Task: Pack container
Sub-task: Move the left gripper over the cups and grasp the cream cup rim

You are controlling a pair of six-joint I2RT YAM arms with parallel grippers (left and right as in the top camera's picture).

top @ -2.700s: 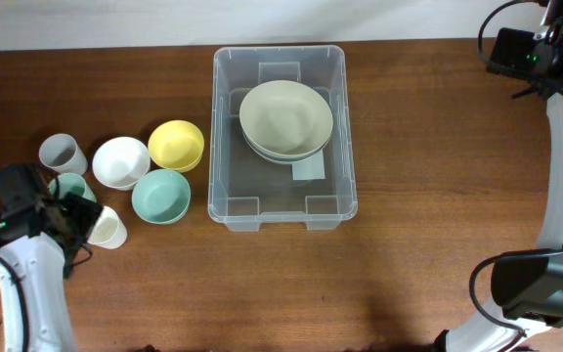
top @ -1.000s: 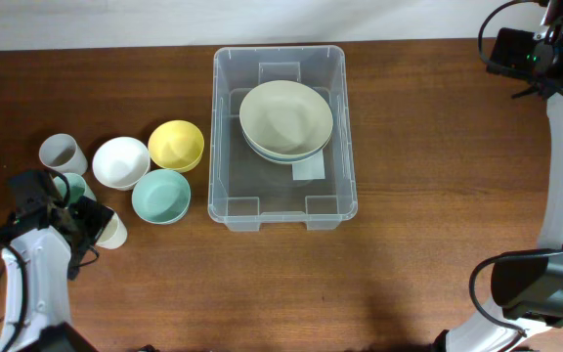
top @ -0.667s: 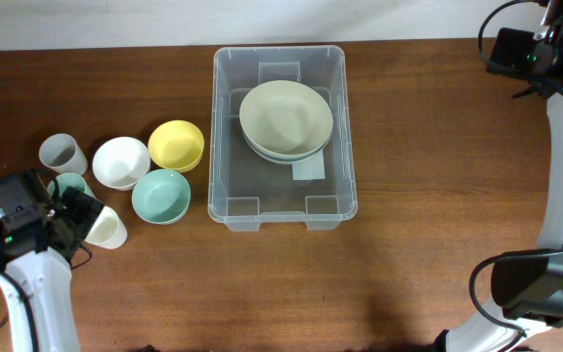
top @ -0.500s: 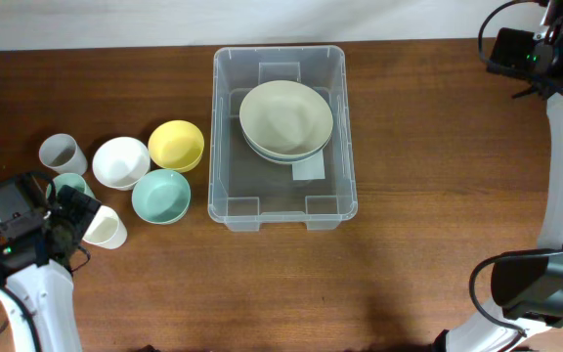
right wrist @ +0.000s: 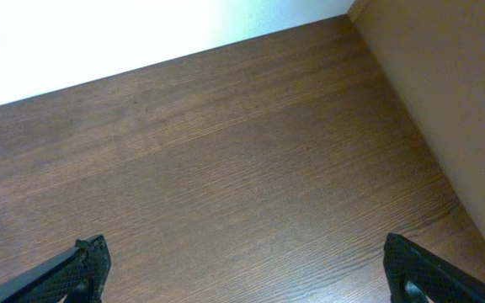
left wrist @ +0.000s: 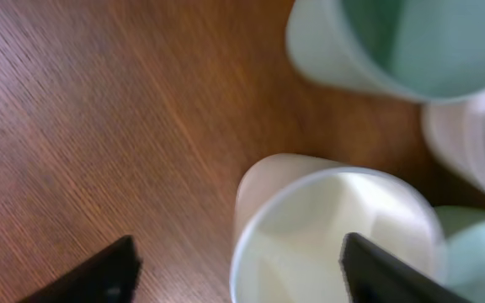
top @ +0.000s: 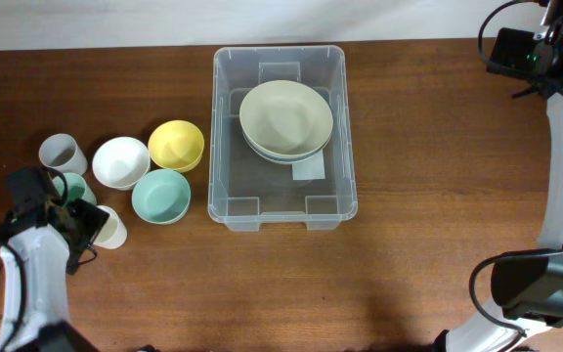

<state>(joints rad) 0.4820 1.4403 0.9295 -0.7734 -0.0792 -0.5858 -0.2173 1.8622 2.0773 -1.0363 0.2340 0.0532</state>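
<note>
The container (top: 225, 137), a large clear bin with a white label, stands mid-table and holds stacked pale green bowls (top: 286, 119). To its left are a yellow bowl (top: 176, 145), a white bowl (top: 120, 161), a teal bowl (top: 160, 196), a grey cup (top: 62, 153), a teal cup (top: 74, 184) and a cream cup (top: 112, 231). My left gripper (top: 84, 221) is open at the cream cup (left wrist: 327, 227). In the left wrist view (left wrist: 238, 273) one finger is left of the cup with a gap and the other is over its mouth. My right gripper (right wrist: 247, 269) is open and empty.
The right arm (top: 516, 51) hangs over the far right corner, above bare wood near the table edge and a wall (right wrist: 445, 101). In the left wrist view the teal cup (left wrist: 394, 42) is just beyond the cream cup.
My left gripper has shifted slightly back and forth beside the cream cup, ending a little lower. Cups, bowls and right arm have not moved.
</note>
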